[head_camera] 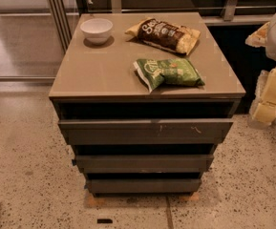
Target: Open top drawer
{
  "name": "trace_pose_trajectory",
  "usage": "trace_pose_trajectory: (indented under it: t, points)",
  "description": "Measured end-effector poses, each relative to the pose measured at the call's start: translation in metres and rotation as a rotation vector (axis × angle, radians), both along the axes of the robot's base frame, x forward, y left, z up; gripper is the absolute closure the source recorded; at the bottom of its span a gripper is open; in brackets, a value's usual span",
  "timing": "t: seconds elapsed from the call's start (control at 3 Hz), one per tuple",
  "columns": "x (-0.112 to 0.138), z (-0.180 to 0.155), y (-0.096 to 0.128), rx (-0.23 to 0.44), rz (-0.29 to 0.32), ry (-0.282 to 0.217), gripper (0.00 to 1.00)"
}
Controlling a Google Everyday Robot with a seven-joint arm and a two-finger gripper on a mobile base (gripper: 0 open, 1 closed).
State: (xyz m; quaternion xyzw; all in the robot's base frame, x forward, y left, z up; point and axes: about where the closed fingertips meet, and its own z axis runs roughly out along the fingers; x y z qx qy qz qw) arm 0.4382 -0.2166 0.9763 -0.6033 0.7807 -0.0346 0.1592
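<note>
The top drawer [144, 130] is the widest of three flat dark-grey fronts on a low cabinet, with small pale scratch marks [195, 128] right of centre. A dark gap runs between it and the cabinet's tan top [104, 73]. My gripper [269, 98] shows as pale yellow and white parts at the right edge of the camera view. It is to the right of the cabinet, well above the height of its top, and touches nothing on it. It is apart from the drawer front.
On the cabinet top stand a white bowl [97, 30], a brown chip bag [164, 35] and a green chip bag [168, 73]. The middle drawer [144, 163] and bottom drawer [144, 185] lie below. Glass panels with metal frames [56, 18] stand behind left. The floor is speckled.
</note>
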Motion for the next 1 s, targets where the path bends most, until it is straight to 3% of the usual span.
trace_pose_trajectory:
  t: [0.33,0.67,1.0]
  points:
    - [0.0,-0.003,0.001,-0.004,0.0,-0.013,0.0]
    - [-0.006,-0.028,0.01,0.01,0.03,-0.038,0.0]
    - [-0.002,-0.085,0.024,0.058,0.062,-0.025,0.0]
